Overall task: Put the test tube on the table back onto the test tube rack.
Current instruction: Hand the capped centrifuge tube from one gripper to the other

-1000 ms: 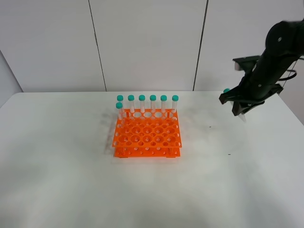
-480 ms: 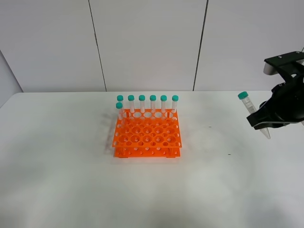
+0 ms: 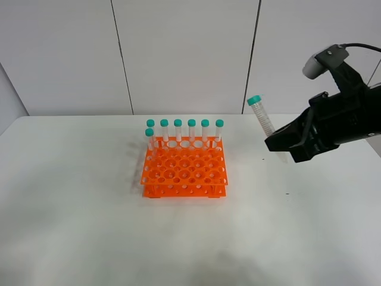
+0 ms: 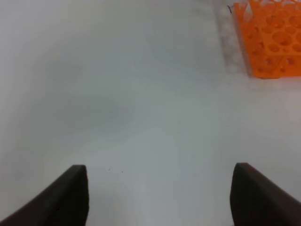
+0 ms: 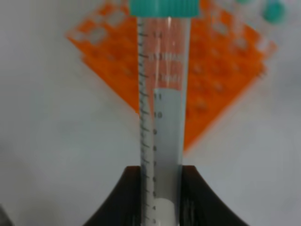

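Note:
A clear test tube (image 3: 262, 121) with a teal cap hangs in the air, tilted, to the right of the orange test tube rack (image 3: 184, 170). My right gripper (image 3: 276, 143) is shut on its lower part. The right wrist view shows the test tube (image 5: 162, 103) upright between the fingers of my right gripper (image 5: 161, 190), with the rack (image 5: 221, 80) behind it. Only the left wrist view shows my left gripper (image 4: 160, 202). It is open with nothing between its fingers, above bare table (image 4: 141, 103), and a corner of the rack (image 4: 273, 42) lies farther off.
Several teal-capped tubes (image 3: 191, 128) stand in the rack's back row, and one more stands at the left end of the second row. The rack's other holes are free. The white table (image 3: 89, 226) spreads wide around it, with a panelled wall behind.
The right arm has swung left from the table's right edge toward the rack. It carries the tube, which is now higher and closer to the rack. The rack has not moved.

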Robot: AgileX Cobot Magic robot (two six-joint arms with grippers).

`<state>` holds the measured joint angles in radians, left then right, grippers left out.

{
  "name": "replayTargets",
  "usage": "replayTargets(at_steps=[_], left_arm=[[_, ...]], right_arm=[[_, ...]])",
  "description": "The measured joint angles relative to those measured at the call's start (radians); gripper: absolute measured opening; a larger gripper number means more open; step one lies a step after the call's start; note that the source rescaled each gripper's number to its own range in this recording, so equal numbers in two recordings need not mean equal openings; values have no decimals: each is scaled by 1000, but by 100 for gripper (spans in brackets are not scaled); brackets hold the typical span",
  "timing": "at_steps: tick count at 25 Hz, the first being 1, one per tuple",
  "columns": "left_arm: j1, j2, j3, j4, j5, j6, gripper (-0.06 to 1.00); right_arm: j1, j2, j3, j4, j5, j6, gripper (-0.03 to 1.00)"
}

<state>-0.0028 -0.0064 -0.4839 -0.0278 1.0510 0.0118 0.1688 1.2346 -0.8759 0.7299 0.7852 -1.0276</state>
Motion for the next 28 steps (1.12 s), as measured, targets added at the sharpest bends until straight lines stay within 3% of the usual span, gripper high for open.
replayTargets(at_steps=[8, 13, 20, 28], left_arm=[[0, 0, 0, 0, 0, 0, 89], [0, 0, 0, 0, 0, 0, 89], [0, 31, -48, -1, -30, 0, 89], [0, 421, -235, -163, -212, 35, 89]], right_arm=[[191, 40, 2, 35, -34, -46, 1], [199, 143, 8, 43, -46, -55, 1], [199, 162, 8, 83, -63, -150, 1], [199, 162, 8, 115, -65, -157, 1]])
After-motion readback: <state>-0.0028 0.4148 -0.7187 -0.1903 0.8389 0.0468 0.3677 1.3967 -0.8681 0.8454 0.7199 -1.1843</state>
